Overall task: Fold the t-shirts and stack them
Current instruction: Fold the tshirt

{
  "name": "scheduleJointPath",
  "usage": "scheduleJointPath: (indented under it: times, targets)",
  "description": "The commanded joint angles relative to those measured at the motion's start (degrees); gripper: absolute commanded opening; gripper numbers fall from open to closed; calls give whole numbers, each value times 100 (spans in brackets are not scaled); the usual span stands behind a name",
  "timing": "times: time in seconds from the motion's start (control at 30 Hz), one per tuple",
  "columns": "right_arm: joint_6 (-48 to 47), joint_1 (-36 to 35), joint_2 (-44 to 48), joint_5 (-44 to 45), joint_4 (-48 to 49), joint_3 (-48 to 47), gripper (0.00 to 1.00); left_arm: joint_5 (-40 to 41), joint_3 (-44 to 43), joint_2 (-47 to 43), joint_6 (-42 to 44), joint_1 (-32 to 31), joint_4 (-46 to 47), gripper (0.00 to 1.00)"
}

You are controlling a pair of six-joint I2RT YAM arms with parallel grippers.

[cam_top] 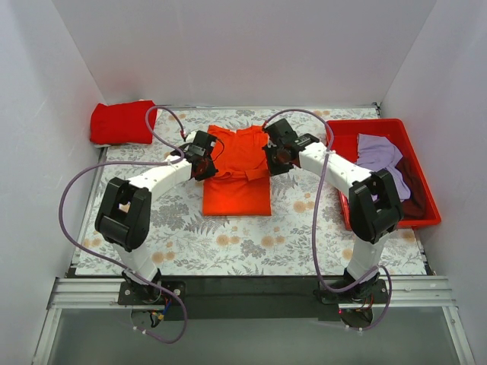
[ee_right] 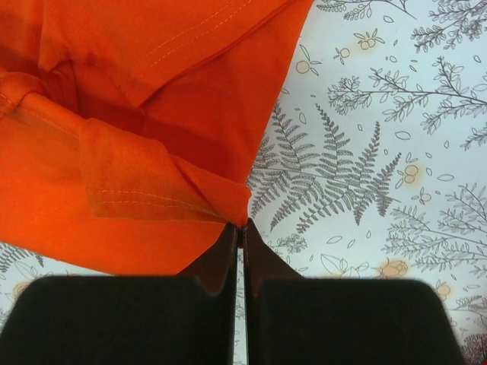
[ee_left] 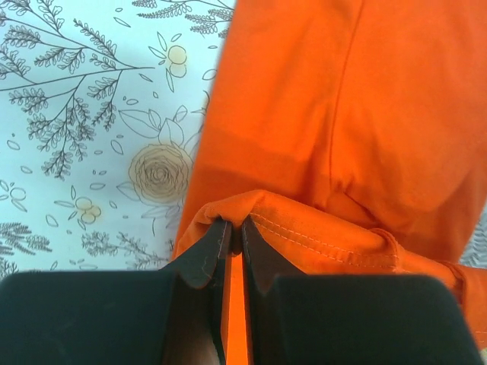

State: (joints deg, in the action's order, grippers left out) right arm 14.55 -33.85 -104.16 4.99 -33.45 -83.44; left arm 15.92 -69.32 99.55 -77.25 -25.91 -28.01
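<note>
A bright orange t-shirt (cam_top: 237, 173) lies partly folded at the middle of the table. My left gripper (cam_top: 202, 162) is shut on a bunched fold at its left edge, seen in the left wrist view (ee_left: 235, 223) with the orange cloth (ee_left: 342, 114) spread beyond it. My right gripper (cam_top: 277, 157) is shut on a corner of the shirt's right edge, seen in the right wrist view (ee_right: 240, 225) with the orange cloth (ee_right: 114, 114) to its left. A deeper red t-shirt (cam_top: 122, 122) lies folded at the back left. A pale lavender t-shirt (cam_top: 382, 158) and a dark maroon one (cam_top: 415, 190) lie in the bin.
A rigid red plastic bin (cam_top: 341, 134) stands at the right side of the table. The table has a floral-print cover (cam_top: 251, 243). White walls close in the back and both sides.
</note>
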Motion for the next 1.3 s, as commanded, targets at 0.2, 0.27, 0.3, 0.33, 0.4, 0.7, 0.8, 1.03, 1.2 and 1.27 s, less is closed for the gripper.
scheduleJointPath:
  times: [0.2,0.27,0.3,0.33,0.4,0.7,0.8,1.03,1.2,1.27]
  targets:
    - [-233,185,-605,-60,155,-357,10,139,-284,478,448,183,358,6]
    - [-233,194,-658,-78,146,-445,26,122,-310,487,474,174,375,17]
    - [-233,194,-623,-78,137,-471,29,61,-328,426,518,183,375,21]
    - [-233,194,-571,-60,137,-480,32,17,-328,373,536,174,358,32]
    - [-224,185,-344,1,137,-472,37,-185,-293,84,588,174,331,42]
    - [48,-183,607,-436,821,677,39,-397,813,-1455,255,-115,305,59]
    - [241,-368,634,-682,1340,943,35,-415,1280,-1596,44,-335,410,44]
    - [531,-483,133,-1159,2185,1041,21,-353,1711,-1140,-255,-853,700,34]
    - [462,-430,-463,-940,2211,610,19,-370,1860,-814,-334,-907,700,34]
    - [453,-334,-657,-886,2211,391,19,-406,1939,-805,-369,-942,709,33]
